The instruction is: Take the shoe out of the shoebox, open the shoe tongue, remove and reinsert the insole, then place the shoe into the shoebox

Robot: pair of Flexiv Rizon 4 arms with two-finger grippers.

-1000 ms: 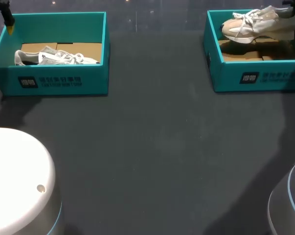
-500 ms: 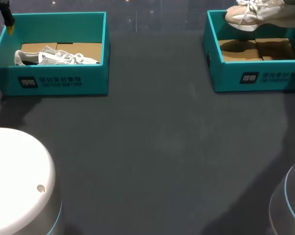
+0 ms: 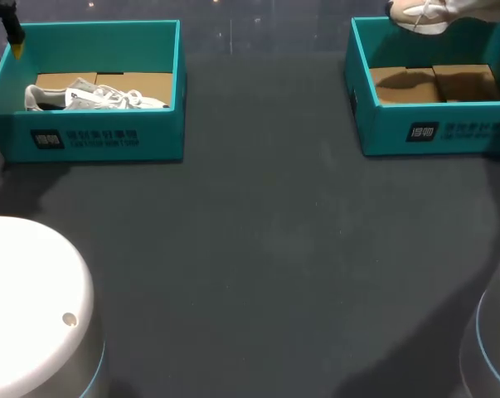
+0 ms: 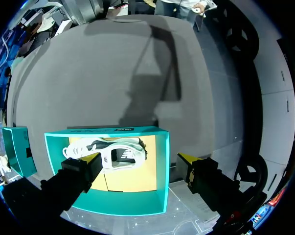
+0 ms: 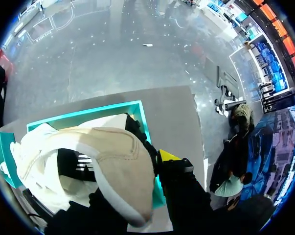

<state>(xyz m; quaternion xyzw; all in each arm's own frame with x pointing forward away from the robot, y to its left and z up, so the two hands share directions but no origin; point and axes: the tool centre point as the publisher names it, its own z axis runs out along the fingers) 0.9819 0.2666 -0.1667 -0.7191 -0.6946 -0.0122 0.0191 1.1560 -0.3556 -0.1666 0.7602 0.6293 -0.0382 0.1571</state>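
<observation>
A beige and white shoe (image 3: 422,12) hangs above the far side of the right teal shoebox (image 3: 424,133), half cut off by the view's edge. In the right wrist view my right gripper (image 5: 137,169) is shut on the shoe (image 5: 103,161) at its heel collar; one yellow fingertip (image 5: 168,155) shows and the other is hidden inside the shoe. The box (image 5: 88,112) below it holds only cardboard. My left gripper (image 4: 140,159) hovers open above the left shoebox (image 4: 159,166), where a white and grey shoe (image 4: 113,152) lies on its side. Only the left gripper's yellow fingertip (image 3: 16,48) shows in the head view.
The left teal shoebox (image 3: 92,137) stands at the table's far left corner, the right one at the far right. Dark table (image 3: 258,249) stretches between and in front of them. The two arm bases (image 3: 34,315) fill the near corners.
My right gripper has lifted the beige shoe up out of the right shoebox, almost out of the head view. The left arm and its shoe have not moved.
</observation>
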